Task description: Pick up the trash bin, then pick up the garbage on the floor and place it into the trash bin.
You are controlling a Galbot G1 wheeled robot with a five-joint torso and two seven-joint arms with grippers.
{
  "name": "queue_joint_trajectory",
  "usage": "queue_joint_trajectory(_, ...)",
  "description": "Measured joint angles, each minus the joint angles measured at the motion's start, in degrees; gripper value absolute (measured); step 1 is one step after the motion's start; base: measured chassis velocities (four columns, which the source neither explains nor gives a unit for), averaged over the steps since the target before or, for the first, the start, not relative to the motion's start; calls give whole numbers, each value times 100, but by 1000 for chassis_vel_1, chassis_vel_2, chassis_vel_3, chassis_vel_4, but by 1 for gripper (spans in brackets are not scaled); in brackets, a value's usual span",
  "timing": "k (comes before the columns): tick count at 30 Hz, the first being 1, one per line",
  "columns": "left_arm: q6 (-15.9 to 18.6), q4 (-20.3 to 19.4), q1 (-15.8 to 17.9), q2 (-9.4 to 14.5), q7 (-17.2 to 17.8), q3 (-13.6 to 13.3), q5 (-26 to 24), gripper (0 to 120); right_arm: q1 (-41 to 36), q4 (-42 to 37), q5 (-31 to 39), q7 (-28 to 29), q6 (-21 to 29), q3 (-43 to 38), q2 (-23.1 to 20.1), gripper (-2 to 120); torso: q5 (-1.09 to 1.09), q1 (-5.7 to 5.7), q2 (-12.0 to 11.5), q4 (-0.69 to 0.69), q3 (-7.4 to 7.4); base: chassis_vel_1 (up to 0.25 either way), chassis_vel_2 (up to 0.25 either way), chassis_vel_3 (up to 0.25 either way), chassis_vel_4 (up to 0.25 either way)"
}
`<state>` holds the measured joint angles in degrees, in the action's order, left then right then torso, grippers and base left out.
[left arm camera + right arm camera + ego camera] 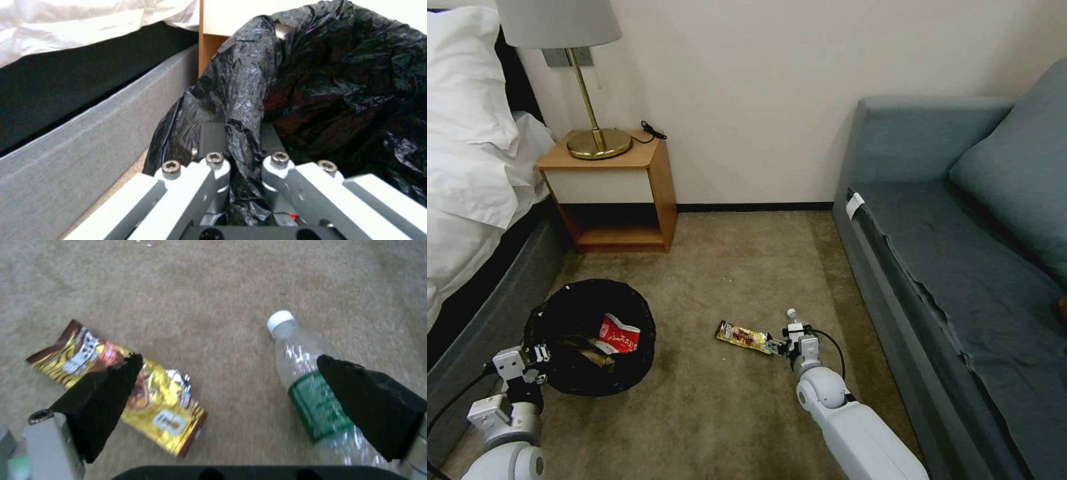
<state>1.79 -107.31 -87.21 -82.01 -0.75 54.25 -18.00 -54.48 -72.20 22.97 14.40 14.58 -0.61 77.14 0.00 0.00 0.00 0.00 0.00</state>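
The trash bin (570,373), lined with a crinkled black bag (338,83), is beside the bed at the lower left. A red-and-white snack packet (620,335) and a brown piece lie inside it. My left gripper (539,353) (242,163) is shut on the bin's near rim, with bag plastic pinched between its fingers. On the carpet lie a long gold-and-brown bar wrapper (742,335) (164,396) and a small green-labelled bottle (792,315) (311,406). My right gripper (777,345) (231,373) hangs open low over them, one finger above each, bare carpet between.
A wooden nightstand (620,180) with a brass lamp (594,137) stands against the far wall. The bed (474,173) runs along the left and a blue-grey sofa (960,253) along the right. Open carpet (727,267) lies between them.
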Motion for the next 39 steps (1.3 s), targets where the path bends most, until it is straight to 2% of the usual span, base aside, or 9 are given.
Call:
queue_joint_trajectory(29, -103, 117, -9, 0, -33, -56, 34, 3, 27, 355, -135, -16, 51, 51, -62, 100, 0, 0, 0, 0, 0, -93, 90, 95, -91)
queue_joint_trajectory(39, -116, 164, 5, 25, -41, -76, 14, 3, 90, 391, -30, 126, 273, 226, -138, 100, 0, 0, 0, -1, 0, -73, 89, 76, -73)
